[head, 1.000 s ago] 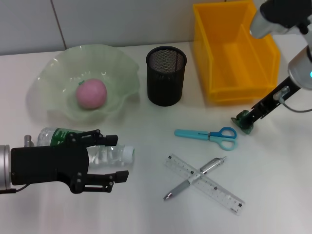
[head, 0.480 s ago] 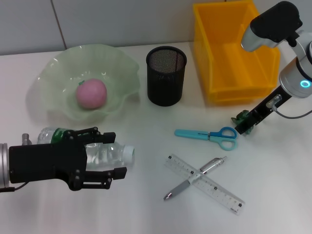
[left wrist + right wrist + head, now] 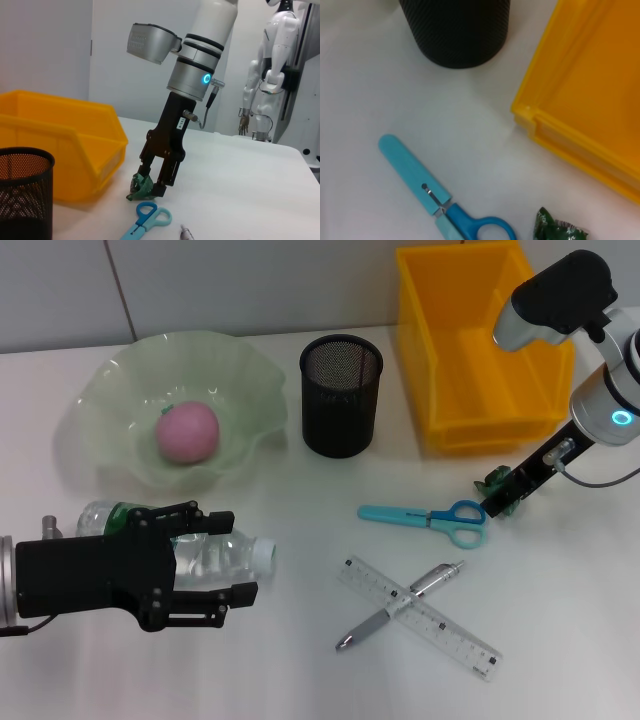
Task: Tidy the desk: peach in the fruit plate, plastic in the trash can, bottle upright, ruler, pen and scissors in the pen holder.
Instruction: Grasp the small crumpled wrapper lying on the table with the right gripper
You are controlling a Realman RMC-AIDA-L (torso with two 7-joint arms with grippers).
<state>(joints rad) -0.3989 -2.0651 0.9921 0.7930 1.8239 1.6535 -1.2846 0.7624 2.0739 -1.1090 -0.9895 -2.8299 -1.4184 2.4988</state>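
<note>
A clear bottle [image 3: 208,556] with a green label lies on its side at the front left. My left gripper [image 3: 235,556] is open, one black finger on each side of it. The pink peach [image 3: 186,432] rests in the green fruit plate [image 3: 110,370]. At the right, my right gripper [image 3: 497,492] is partly open around the green plastic wrapper [image 3: 141,186], low over the table beside the yellow trash can [image 3: 480,340]. The blue scissors [image 3: 425,517], and a pen [image 3: 368,625] crossed over a clear ruler [image 3: 455,633], lie on the table. The black mesh pen holder [image 3: 341,395] stands upright.
In the right wrist view, the scissors [image 3: 440,200] lie between the pen holder [image 3: 455,30] and the wrapper [image 3: 555,227], with the trash can's corner [image 3: 530,117] close by. Another robot [image 3: 275,55] stands beyond the table's far edge.
My left gripper has shifted slightly over the bottle, its fingers still open. The right arm has come down a little, and the wrapper has stayed in about the same place.
</note>
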